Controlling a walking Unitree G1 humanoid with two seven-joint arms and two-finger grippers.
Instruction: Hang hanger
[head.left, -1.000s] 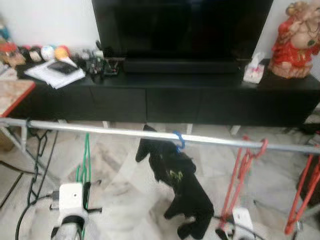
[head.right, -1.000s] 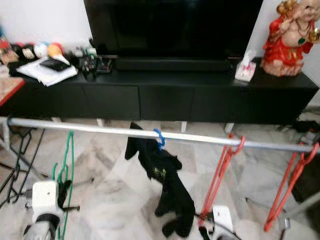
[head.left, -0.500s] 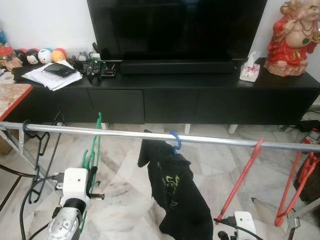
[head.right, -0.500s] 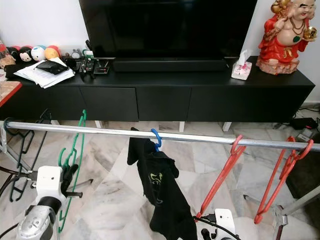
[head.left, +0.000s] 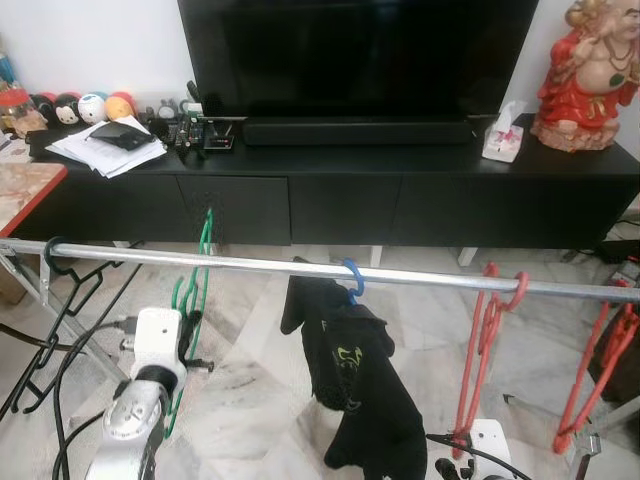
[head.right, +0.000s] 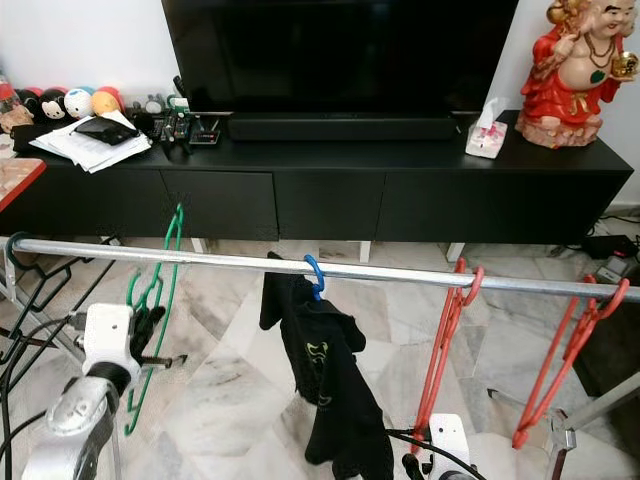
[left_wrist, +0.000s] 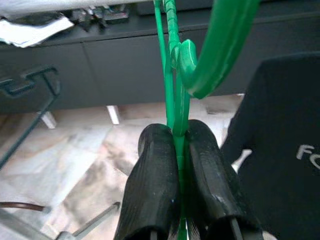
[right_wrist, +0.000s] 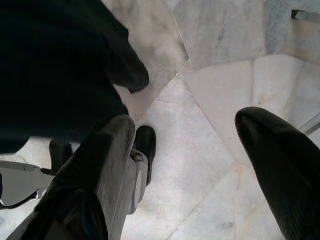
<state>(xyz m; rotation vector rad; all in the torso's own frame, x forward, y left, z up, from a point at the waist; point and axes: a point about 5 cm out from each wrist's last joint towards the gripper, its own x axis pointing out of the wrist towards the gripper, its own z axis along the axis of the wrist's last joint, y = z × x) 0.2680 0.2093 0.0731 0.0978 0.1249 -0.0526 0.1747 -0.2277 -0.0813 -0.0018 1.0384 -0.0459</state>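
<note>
A green hanger (head.left: 192, 295) is pinched by its lower body in my left gripper (left_wrist: 176, 142), which is shut on it. The hanger stands upright, and one end of its body (head.left: 207, 218) rises above the silver rail (head.left: 250, 263) near the rail's left part. The hook does not rest on the rail. My right gripper (right_wrist: 200, 150) is open and low, pointing at the marble floor beside a black garment (head.left: 355, 380). That garment hangs from a blue hanger hook (head.left: 351, 279) at mid-rail.
Two red hangers (head.left: 486, 330) (head.left: 600, 365) hang on the rail's right part, and a black hanger (head.left: 50, 300) at its left end. Behind the rail stands a long black TV cabinet (head.left: 340, 205) with a TV, papers and a red statue (head.left: 590, 75).
My left gripper has lifted the green hanger, so the top end of its body went from about rail height to well above the rail. The nearer red hanger has swung. The camera shifted slightly.
</note>
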